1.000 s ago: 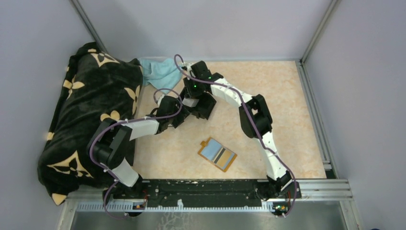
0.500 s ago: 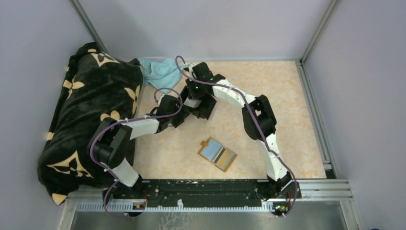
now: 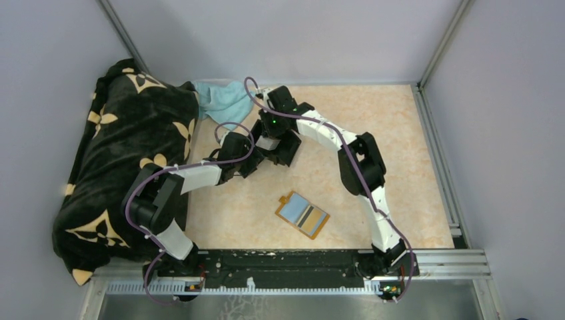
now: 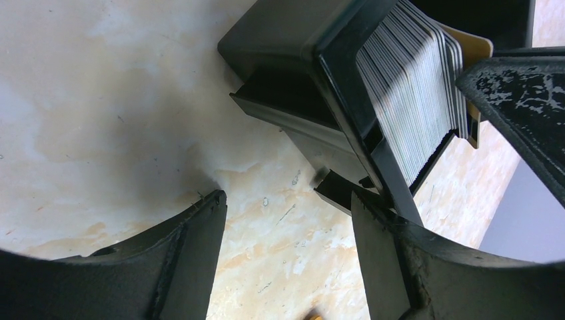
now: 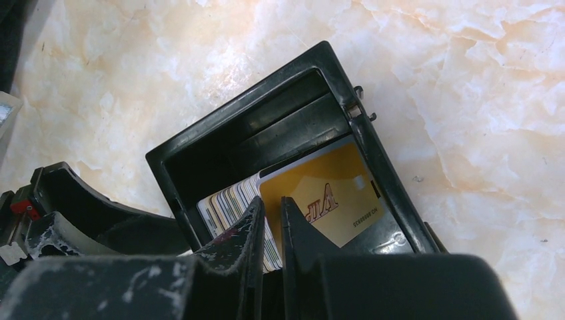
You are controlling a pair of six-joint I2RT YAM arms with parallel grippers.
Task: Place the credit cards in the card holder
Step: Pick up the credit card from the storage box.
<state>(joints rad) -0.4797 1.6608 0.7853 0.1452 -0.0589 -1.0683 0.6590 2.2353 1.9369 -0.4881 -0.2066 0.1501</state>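
Note:
A black open-topped tray (image 5: 226, 120) holds an upright stack of credit cards (image 5: 230, 200), with a gold card (image 5: 326, 193) at its front. My right gripper (image 5: 272, 203) reaches down into the tray, its jaws nearly closed around a few cards of the stack. In the left wrist view the card edges (image 4: 413, 87) show inside the tray (image 4: 286, 40). My left gripper (image 4: 286, 200) stands open on the table beside it, one finger (image 4: 373, 247) against the tray's lower corner. The card holder (image 3: 303, 215) lies open nearer the arm bases, cards in its slots.
A black patterned blanket (image 3: 126, 153) is heaped along the left side. A light blue cloth (image 3: 223, 100) lies at the back left corner. Grey walls and a metal rail (image 3: 433, 147) bound the marbled table (image 3: 386, 120).
My right gripper's jaws have narrowed on the stack in the tray. The right arm shifted slightly; the left arm and the card holder stayed put.

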